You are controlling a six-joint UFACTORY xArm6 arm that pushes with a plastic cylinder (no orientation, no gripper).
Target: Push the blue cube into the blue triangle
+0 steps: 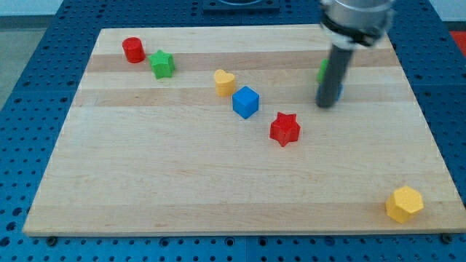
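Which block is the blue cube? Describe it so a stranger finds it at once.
Start at the middle of the wooden board. Just above it sits the blue cube, between the yellow heart and the red star. It alone there is blue and square-sided.

Blue cube and blue triangle, wooden board.
Small blue cube (246,102) sits flat near frame centre, slightly rotated; blue triangle (339,92) upper right, mostly hidden, only an edge visible.

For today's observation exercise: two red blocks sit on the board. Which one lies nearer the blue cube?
The red star, just toward the view's lower right of the blue cube. The red cylinder sits far off near the board's top-left corner.
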